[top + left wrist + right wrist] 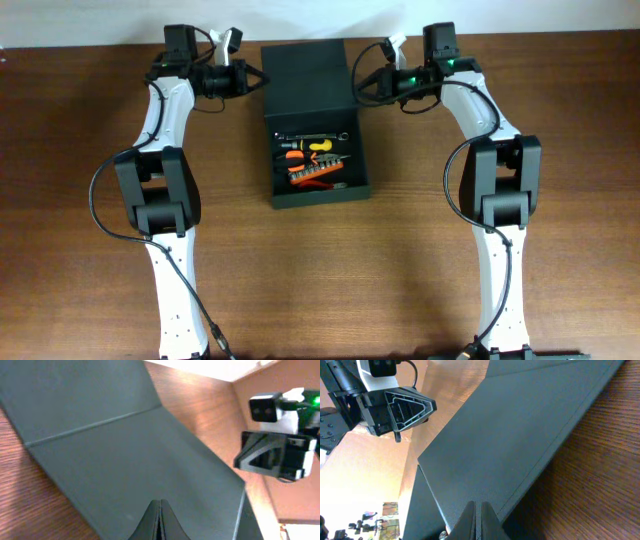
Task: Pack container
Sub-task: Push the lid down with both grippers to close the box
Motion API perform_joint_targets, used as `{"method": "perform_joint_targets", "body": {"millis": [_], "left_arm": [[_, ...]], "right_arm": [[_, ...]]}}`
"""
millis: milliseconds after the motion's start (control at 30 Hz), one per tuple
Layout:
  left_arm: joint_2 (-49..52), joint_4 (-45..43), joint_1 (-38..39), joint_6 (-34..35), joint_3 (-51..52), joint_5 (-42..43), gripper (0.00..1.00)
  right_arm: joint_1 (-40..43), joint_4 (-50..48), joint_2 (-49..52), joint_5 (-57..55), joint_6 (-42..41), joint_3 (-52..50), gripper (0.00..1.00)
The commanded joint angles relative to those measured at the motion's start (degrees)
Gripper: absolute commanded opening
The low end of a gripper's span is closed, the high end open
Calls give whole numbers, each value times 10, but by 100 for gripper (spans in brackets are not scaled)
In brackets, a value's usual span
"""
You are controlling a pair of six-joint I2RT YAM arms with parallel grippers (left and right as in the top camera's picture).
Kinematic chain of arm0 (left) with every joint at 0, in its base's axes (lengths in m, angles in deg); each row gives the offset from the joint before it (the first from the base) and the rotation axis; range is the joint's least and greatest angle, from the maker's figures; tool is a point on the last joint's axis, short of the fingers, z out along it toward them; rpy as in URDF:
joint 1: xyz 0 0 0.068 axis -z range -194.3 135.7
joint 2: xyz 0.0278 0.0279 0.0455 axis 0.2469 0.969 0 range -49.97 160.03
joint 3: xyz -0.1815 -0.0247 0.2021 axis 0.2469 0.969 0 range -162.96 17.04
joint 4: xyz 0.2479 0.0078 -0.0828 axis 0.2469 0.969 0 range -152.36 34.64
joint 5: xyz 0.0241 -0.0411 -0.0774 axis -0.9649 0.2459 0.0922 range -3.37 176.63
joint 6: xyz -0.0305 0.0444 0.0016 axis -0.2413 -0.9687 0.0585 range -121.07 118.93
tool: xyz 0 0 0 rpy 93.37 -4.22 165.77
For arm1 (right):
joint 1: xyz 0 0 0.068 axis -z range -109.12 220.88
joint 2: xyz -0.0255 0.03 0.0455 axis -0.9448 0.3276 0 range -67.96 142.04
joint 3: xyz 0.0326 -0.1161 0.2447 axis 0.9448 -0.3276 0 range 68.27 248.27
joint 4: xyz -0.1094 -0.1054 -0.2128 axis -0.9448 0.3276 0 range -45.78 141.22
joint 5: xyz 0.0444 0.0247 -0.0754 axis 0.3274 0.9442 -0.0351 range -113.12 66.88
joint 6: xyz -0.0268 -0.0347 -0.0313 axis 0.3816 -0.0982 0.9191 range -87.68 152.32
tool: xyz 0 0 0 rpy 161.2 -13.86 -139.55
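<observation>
- Left gripper (257, 80): fingers pressed together with nothing seen between them. It sits near the far edge of the desk (70, 250), left of centre, with its tip at the left side of the lid (305, 70).
- Container (318, 198): at the middle of the desk towards the far edge. It is open, with the lid swung back on the far side. Inside lie a wrench (312, 135) and orange and yellow hand tools (315, 170).
- Right gripper (360, 83): fingers pressed together, also holding nothing. Its tip is at the right side of the lid, opposite the left gripper.
</observation>
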State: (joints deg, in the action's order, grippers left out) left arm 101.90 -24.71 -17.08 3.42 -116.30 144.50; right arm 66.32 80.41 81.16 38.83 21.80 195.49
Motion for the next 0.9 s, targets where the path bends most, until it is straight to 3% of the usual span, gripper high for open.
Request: {"method": "perform_joint_targets", "body": {"millis": [0,200,333,867], "left_arm": [[9,13,-3,26,2,-6,2],[9,112,-19,28,2,-185,2],[9,158,-19,28,2,-256,2],[10,124,43,37,2,-255,2]], "right_arm": [[0,-2,0,4,6,-3,4],[18,46,0,-129,-31,-3,4],[19,99,0,-200,-39,-3,4],[-27,84,2,-230,-32,-3,4]]}}
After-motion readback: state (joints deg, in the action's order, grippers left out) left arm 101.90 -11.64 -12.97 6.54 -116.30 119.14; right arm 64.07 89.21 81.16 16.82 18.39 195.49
